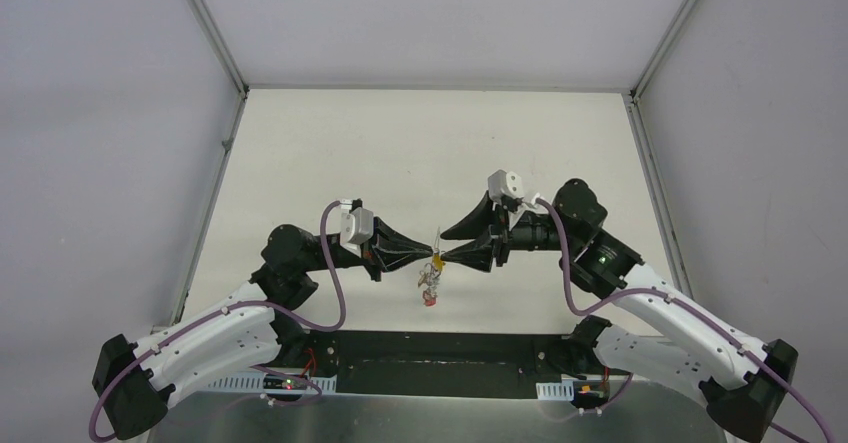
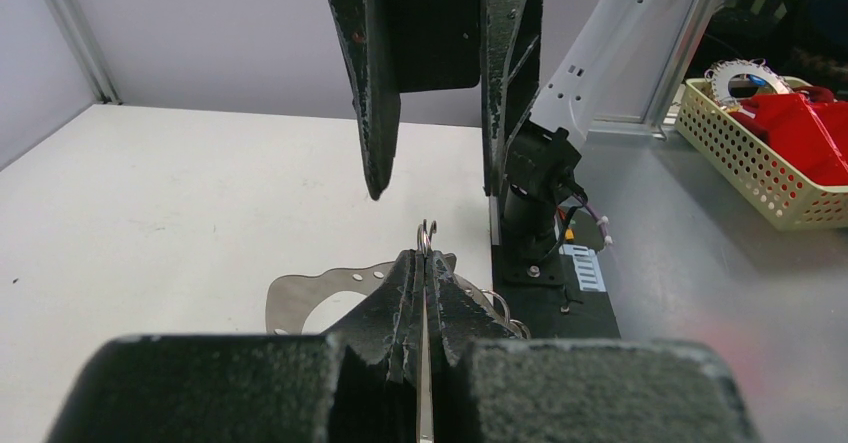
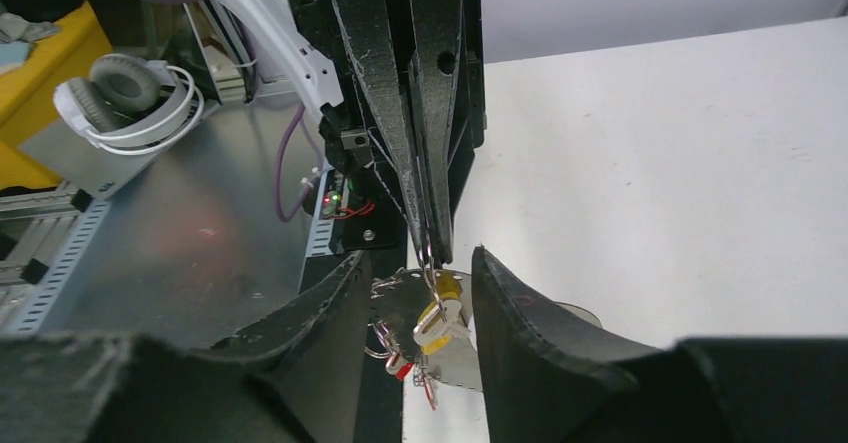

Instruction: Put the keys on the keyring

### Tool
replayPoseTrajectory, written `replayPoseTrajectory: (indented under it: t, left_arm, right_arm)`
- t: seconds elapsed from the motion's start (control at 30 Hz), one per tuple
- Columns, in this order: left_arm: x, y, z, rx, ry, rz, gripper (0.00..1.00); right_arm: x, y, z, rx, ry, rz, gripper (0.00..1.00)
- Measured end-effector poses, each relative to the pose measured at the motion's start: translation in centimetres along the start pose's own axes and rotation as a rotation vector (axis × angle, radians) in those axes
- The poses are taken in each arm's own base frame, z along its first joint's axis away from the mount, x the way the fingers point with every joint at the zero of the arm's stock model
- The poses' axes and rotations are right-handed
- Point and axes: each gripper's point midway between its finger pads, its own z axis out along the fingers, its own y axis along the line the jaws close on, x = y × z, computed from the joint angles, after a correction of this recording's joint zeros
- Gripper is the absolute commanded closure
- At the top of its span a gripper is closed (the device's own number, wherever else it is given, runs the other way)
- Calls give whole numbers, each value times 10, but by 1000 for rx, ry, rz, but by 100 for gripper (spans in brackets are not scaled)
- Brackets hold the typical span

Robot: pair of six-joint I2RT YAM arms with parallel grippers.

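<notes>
Setting: two black-fingered robot arms are reaching toward each other over a white table point(image 1: 330, 163), and their tips are meeting in the air close to the table's near edge.

Left gripper point(image 1: 433, 253): its jaws are pressing tightly together. They are pinching a thin wire loop, a short arc of which is poking out past the fingertips.

Right gripper point(image 1: 441, 246): its jaws are still spread, with a clear gap between the two fingers. The tip of the left gripper and the pinched wire are sitting in that gap. The right fingers are closing, and whether they are touching the wire cannot be told.

Keyring point(image 2: 423, 231): the thin grey wire in the left gripper's pinch appears to be this loop. Only its narrow end is showing, since the fingers are hiding the rest.

Keys point(image 1: 430, 285): a small silvery bunch is dangling just below the left gripper's tips, between the right gripper's spread fingers in the right wrist view. A yellow tag point(image 3: 449, 284) is hanging near the top of the bunch and a red tag point(image 3: 400, 371) at the bottom. How many keys are there cannot be told.

Metal plate point(image 2: 290, 298): a flat shiny piece with small holes is showing beneath the grippers and appears to be hanging in the air.

Background: a cream basket point(image 2: 740, 153) holding red items is sitting off the table in the left wrist view, and white headphones point(image 3: 130, 93) are lying on a steel surface in the right wrist view.
</notes>
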Motion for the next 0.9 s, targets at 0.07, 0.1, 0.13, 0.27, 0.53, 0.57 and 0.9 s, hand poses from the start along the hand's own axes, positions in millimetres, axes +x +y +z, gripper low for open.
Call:
replayPoseTrajectory:
  t: [0.07,0.1,0.13,0.27,0.53,0.57,0.9]
  left_arm:
    - [0,0,0,0,0,0,100]
    - [0,0,0,-1,0,-1,100]
    - [0,0,0,-1,1,-1,100]
    - [1,0,0,-1,1,-4,100]
    - [2,1,0,-2,5,-11,100]
    - [2,1,0,-2,5,-11,100]
    - [2,0,0,-2,5,-14,100]
  right_arm:
    - [2,0,3,-14,4,20,58]
    - [3,0,5,-19,7,28,58]
    - [4,-1,6,-23,9,36,58]
    - [7,-2,10,-36,17,59,59]
    - [18,-2,12,-48,29,85,74]
    - [19,-2,12,-49,31,88,75]
    - [26,-2,12,-50,40,103,90]
